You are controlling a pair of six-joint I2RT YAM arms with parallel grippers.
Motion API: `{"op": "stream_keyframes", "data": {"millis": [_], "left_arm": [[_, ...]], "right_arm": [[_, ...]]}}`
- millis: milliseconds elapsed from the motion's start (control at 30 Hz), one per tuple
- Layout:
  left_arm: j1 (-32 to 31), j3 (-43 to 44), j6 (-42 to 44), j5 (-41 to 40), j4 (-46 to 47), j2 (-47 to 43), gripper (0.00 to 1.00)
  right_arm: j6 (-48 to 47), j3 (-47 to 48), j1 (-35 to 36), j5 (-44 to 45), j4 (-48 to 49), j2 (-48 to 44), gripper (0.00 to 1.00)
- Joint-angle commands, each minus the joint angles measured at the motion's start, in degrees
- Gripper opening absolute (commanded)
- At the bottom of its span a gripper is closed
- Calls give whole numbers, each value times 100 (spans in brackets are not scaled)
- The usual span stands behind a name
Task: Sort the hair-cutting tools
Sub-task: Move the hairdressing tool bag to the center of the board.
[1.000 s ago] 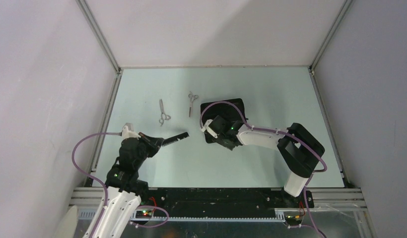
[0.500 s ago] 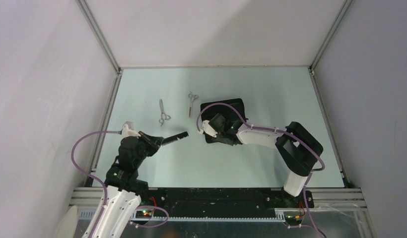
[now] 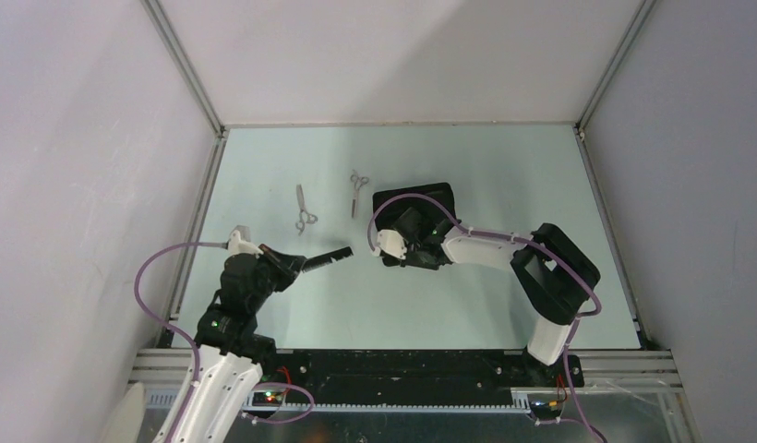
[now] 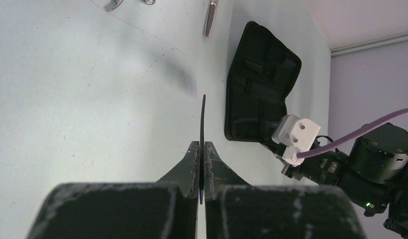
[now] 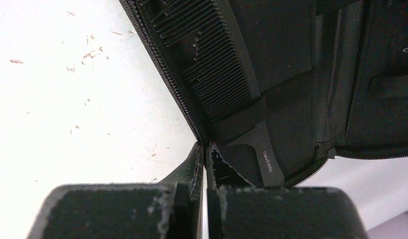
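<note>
1. Left wrist view: the left pincer (image 4: 201, 149) is clenched on one end of the black comb-like tool (image 4: 202, 124). The tool shows edge-on as a thin line jutting straight ahead of the tips, apparently clear of the table (image 4: 92, 99).
2. Ahead of that pincer and off to its right lies the open pouch (image 4: 261, 84). Further ahead, past the tool's free end, lies one pair of scissors (image 4: 210, 22). The other scissors (image 3: 305, 209) lie further to its left, and both are untouched.
3. In the right wrist view the right pincer (image 5: 204, 152) is clamped shut. The pouch's zippered rim runs straight into the seam between its tips, so it appears to be pinching that rim.
4. Just ahead of those tips, inside the pouch, a wider comb (image 5: 212, 74) sits tucked under a strap (image 5: 242, 117).
5. Risk, left side: the grip is on a very thin edge at one end only. A bump against the pouch rim or strap could pivot the tool in the jaws or knock it free.
6. Risk, right side: the pinch on the rim looks shallow. Pulling it could let the rim slip out, or drag and fold the pouch, shifting the slot the left pincer is aiming for.
7. Risk, both: the pincers stand near each other by the pouch, so a careless approach could knock the fingers or cable together.
</note>
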Motion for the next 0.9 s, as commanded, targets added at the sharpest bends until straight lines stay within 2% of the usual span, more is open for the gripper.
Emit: {"op": "stream_keyframes", "data": {"millis": [0,267,600,667,767,867], "left_arm": [[70,273,172,124,114,-20,0],[80,406,190,252,45,-84,0],[70,-12,-151,1806,1316,406,0],[67,-45,-166,2074,1496,612,0],[46,-88,-251,2325,1729,825,0],[-30,-129,-323,2408,1879,934,0]], "right_arm": [[-70,93,126,-408,-688,62,0],[621,-475,891,-681,-999,-524,0],[1121,-939,1254,-732,-926,-1093,0],[1172,-1004,1284,-713,-878,-1286,5],[1282,-1039,1281,-704,-804,-1622,21],[1527,-1048,1176,-715,-646,-1968,28]]}}
